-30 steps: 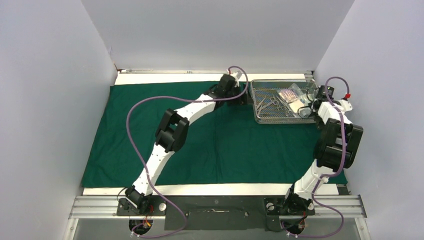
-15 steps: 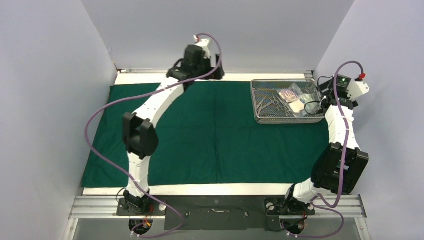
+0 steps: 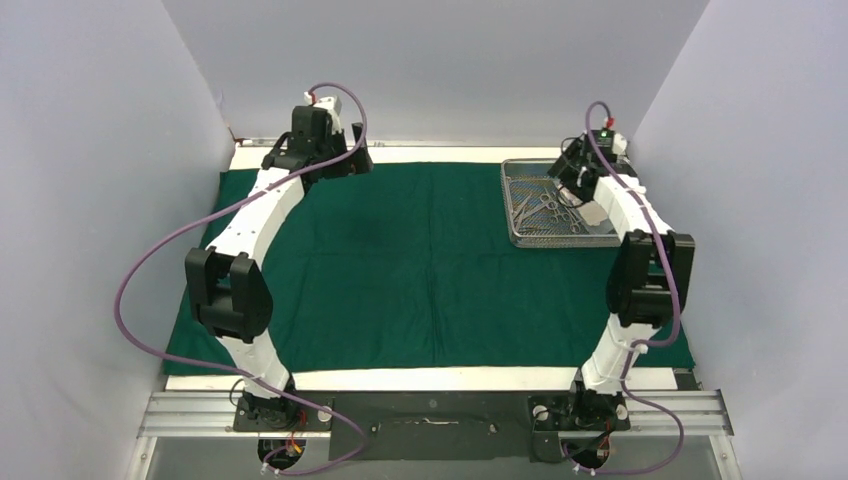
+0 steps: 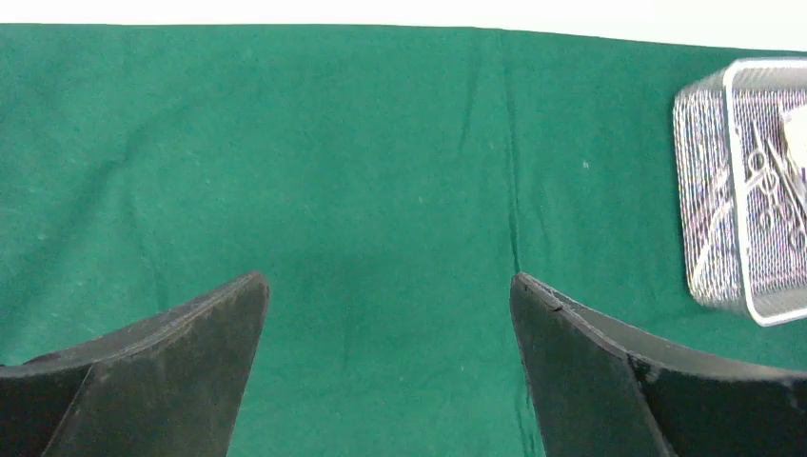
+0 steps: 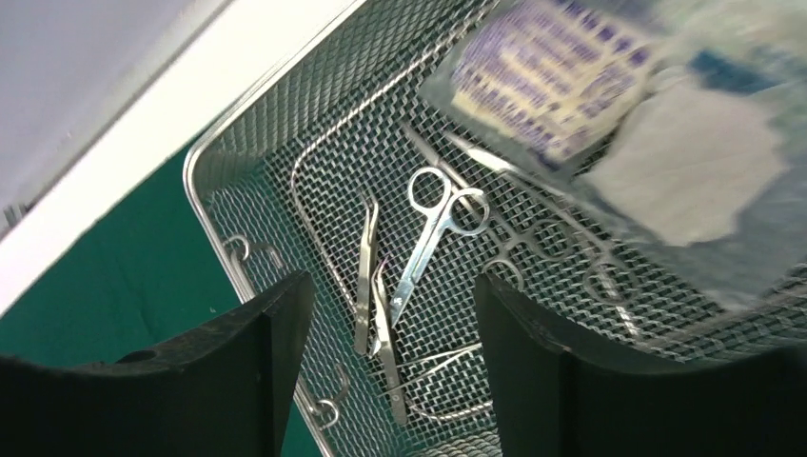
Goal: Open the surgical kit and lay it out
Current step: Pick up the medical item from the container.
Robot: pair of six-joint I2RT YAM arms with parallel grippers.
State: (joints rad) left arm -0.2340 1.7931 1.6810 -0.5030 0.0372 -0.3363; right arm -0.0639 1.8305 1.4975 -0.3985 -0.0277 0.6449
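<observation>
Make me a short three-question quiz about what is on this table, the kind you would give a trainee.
1. True or false: the green cloth lies spread out, and the left gripper hangs open above it.
2. Where do the ring-handled forceps lie? A: on the bare cloth. B: in the mesh tray. C: between the left gripper's fingers.
3. Fill in: the right gripper is over the tray, and its jaws stand ____.

Key: 1 true; 2 B; 3 open.
</observation>
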